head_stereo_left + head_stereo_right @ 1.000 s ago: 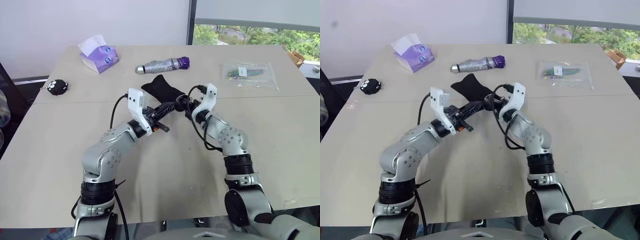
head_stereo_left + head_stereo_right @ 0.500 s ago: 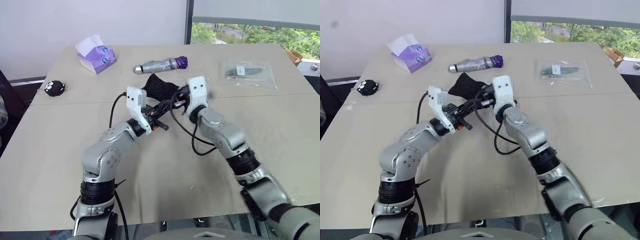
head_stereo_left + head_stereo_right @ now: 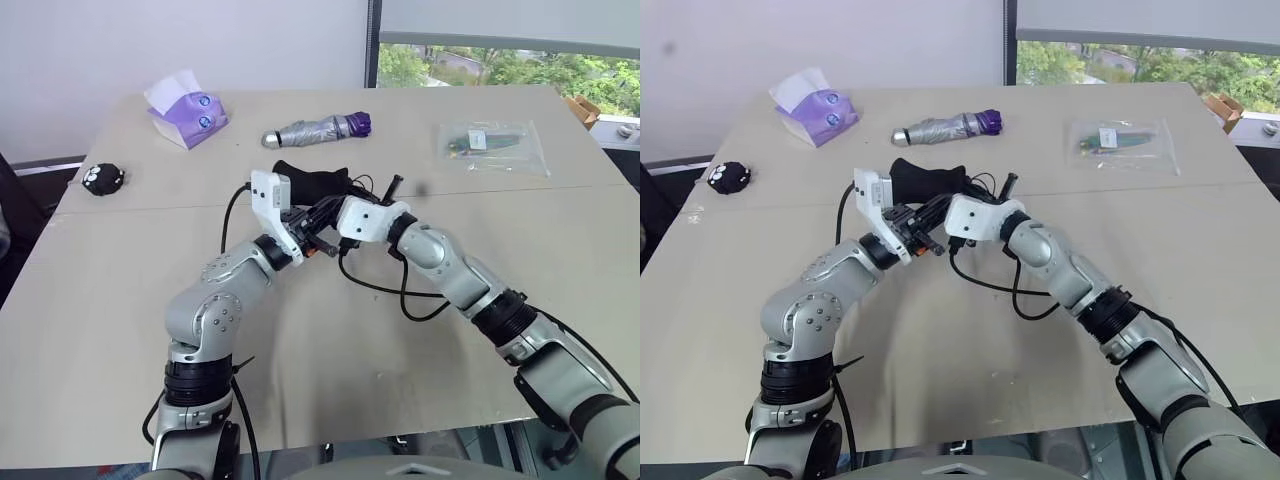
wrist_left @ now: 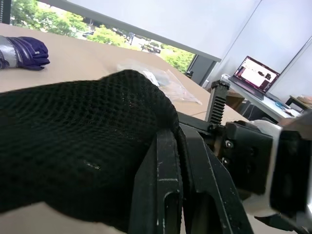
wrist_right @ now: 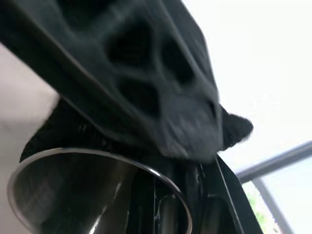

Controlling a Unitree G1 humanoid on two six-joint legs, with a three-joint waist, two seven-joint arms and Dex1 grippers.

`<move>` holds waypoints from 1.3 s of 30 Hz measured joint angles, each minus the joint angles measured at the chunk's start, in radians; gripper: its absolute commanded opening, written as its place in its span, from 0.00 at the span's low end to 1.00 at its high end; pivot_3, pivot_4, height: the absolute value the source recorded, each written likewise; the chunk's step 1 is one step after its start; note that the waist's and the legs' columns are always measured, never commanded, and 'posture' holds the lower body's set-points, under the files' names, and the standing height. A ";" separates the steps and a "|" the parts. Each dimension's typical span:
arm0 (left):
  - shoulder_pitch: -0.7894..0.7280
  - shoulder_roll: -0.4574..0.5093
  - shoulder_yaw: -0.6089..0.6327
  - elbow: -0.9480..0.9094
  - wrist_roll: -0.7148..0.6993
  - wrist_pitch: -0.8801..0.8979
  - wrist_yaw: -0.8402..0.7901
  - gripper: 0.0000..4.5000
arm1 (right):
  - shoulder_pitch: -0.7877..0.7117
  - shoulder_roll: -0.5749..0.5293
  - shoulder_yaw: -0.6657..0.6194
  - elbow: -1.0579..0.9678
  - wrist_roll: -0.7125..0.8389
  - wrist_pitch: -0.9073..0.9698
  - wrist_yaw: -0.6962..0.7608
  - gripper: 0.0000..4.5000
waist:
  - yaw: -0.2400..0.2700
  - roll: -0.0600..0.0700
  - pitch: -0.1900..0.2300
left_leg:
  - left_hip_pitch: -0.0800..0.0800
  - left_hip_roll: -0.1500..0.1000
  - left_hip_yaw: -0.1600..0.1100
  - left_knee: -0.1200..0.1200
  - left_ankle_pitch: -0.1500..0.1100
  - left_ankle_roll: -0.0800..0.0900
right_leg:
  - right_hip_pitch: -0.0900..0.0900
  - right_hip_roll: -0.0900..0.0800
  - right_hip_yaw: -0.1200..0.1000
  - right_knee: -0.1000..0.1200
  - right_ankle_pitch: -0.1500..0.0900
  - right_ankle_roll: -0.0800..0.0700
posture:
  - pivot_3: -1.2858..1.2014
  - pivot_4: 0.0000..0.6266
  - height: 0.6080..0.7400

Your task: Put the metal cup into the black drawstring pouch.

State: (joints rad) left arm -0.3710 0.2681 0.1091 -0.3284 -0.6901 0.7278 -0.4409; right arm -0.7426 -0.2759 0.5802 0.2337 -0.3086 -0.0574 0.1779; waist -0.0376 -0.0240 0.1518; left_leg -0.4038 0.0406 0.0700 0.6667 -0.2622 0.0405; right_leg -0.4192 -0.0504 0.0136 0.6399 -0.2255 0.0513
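Observation:
The black drawstring pouch [image 3: 310, 184] hangs just above the table's middle, and my left gripper [image 3: 320, 210] is shut on its near edge. In the left wrist view its mesh fabric [image 4: 83, 161] drapes over the closed fingers [image 4: 168, 165]. My right gripper [image 3: 338, 208] reaches in from the right and meets the pouch at the same spot. It is shut on the metal cup [image 5: 92, 195], whose shiny open rim sits against the black fabric [image 5: 234, 127]. From the head views the cup is hidden between the two hands.
A purple tissue box [image 3: 186, 106] and a small black toy [image 3: 103, 177] sit at the far left. A folded silver umbrella [image 3: 315, 129] lies behind the pouch. A clear plastic bag [image 3: 491, 140] is at the far right.
My right hand has swung left and down, from beside the pouch to its near edge, with the forearm now stretched low across the table. The left hand stayed put.

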 measured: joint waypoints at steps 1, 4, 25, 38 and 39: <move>-0.002 0.000 0.000 0.000 0.000 -0.004 -0.001 0.00 | 0.005 0.023 -0.019 0.005 0.005 0.004 0.001 0.01 | 0.000 0.000 0.000 | 0.000 0.000 0.000 0.000 0.000 0.000 | 0.000 0.000 0.000 0.000 0.000 0.000 | 0.52 0.24 1.00; -0.014 0.001 0.001 -0.002 0.000 -0.023 -0.010 0.00 | 0.047 0.125 -0.129 0.005 0.122 0.042 0.024 0.01 | 0.002 0.000 0.000 | 0.000 0.001 0.000 0.000 0.000 0.000 | 0.000 0.000 0.000 0.000 0.000 0.000 | 0.52 0.24 1.00; -0.003 0.019 -0.030 -0.016 -0.013 -0.043 -0.057 0.00 | 0.106 0.298 -0.402 -0.012 0.387 0.171 0.122 0.01 | 0.002 0.000 0.000 | 0.003 0.002 0.001 -0.001 0.000 0.001 | 0.002 -0.001 0.000 0.002 0.000 0.000 | 0.52 0.24 1.00; 0.003 0.023 -0.042 -0.016 -0.020 -0.039 -0.058 0.00 | 0.097 0.407 -0.637 -0.185 0.831 0.698 -0.002 0.33 | 0.001 0.000 0.001 | 0.002 0.000 -0.001 -0.001 -0.002 0.003 | 0.001 -0.002 -0.002 0.002 0.000 0.000 | 0.52 0.24 1.00; 0.002 0.022 -0.042 -0.016 -0.020 -0.039 -0.058 0.00 | 0.091 0.407 -0.635 -0.198 0.836 0.707 -0.002 0.42 | 0.000 0.000 0.001 | 0.002 0.000 -0.001 -0.001 -0.002 0.003 | 0.001 -0.002 -0.002 0.002 0.000 0.000 | 0.52 0.24 1.00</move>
State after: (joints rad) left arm -0.3688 0.2906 0.0674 -0.3440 -0.7102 0.6885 -0.4988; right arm -0.6517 0.1309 -0.0552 0.0359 0.5275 0.6494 0.1763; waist -0.0381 -0.0238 0.1524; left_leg -0.4018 0.0410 0.0692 0.6654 -0.2639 0.0434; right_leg -0.4181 -0.0522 0.0115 0.6419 -0.2254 0.0510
